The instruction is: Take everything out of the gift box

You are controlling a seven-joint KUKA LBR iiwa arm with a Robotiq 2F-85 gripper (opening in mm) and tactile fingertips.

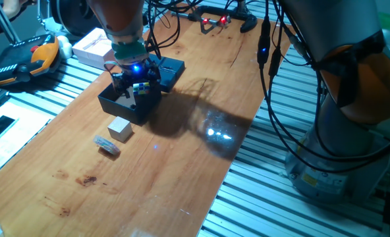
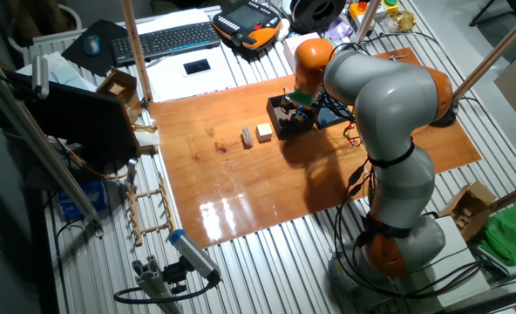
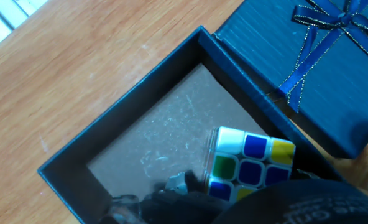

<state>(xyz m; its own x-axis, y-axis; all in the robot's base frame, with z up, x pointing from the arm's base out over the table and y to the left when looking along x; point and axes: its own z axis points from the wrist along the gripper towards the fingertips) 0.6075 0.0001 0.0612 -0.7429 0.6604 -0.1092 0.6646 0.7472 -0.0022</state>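
Gift box (image 1: 130, 105) sits open on the wooden table (image 1: 182, 164), lid (image 3: 321, 68) just beside it; beige cube (image 1: 120, 128) & flat piece (image 1: 107, 145) already lie outside on the table. Puzzle cube (image 3: 249, 165) is the only item left inside, in the box corner nearest the lid, right at the gripper (image 1: 136, 82) w/ fingers dipped in. Can't tell if jaws are clamped on it or loose, fingertips too blurred in hand view.

Dim room, overhead glare on wooden table (image 1: 215, 135), arm's dark shadow beside it, hand view's bottom edge blurred.
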